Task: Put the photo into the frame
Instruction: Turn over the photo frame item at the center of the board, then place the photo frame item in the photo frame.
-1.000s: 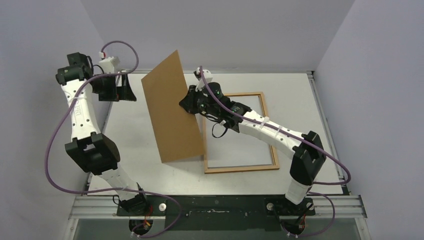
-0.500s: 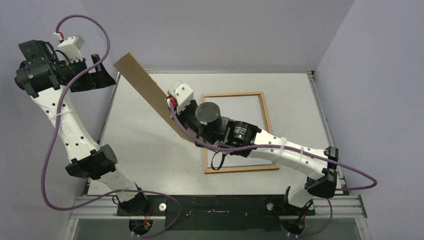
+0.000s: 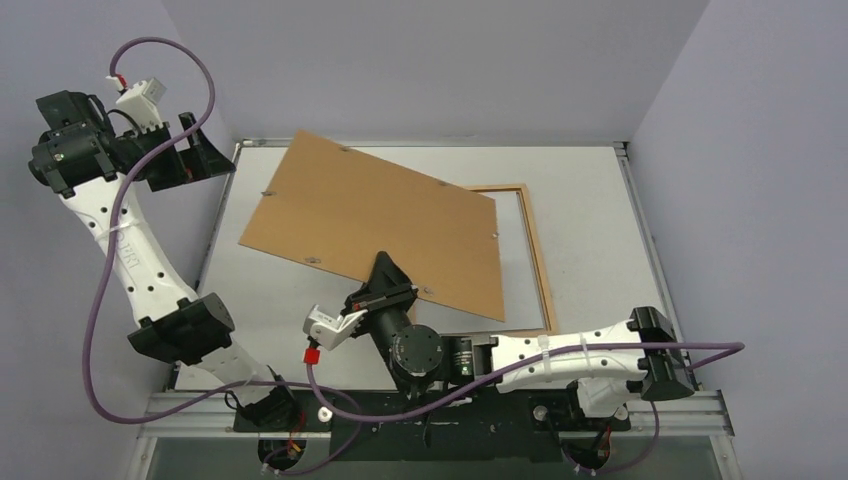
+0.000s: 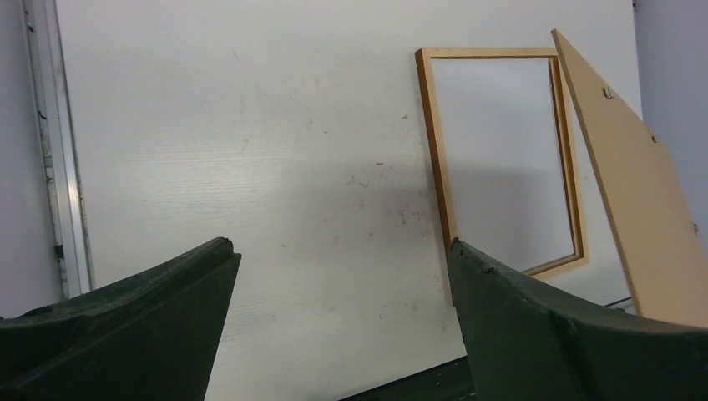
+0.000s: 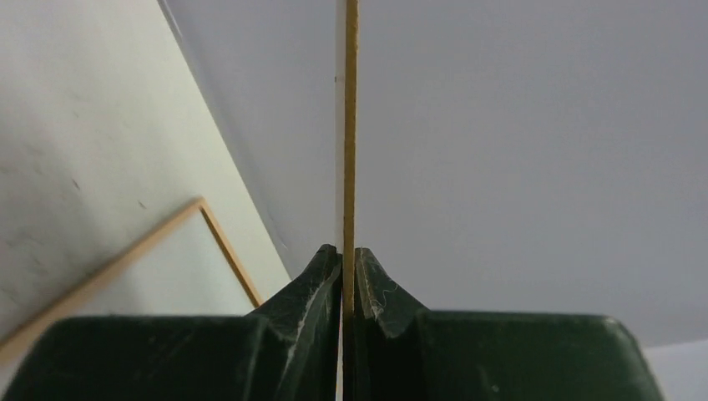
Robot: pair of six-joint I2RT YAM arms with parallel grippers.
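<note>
The frame [image 4: 438, 150]: thin light tan wood, clear pane, flat on tabletop [image 3: 300, 320]. Right gripper [image 5: 349, 259] jaws pinched on the edge of the backing board [image 3: 380, 225], which is tilted over the frame. Left gripper [image 4: 341, 244] jaws wide apart, empty.

Pale, scuffed worktop [image 3: 280, 300] carries one light tan wooden frame [image 3: 537, 255], lying flat toward 3 o'clock, long side running 12–6.

Robotics lab test cell, scuffed white table [image 3: 600, 200] boxed in by plain pale lilac walls [image 3: 430, 60] left, far and right, aluminium rail [image 3: 190, 410] along the near edge, left arm [image 3: 125, 255] and right arm [image 3: 560, 352] bolted there, purple cables [image 3: 700, 347] looping loose.
</note>
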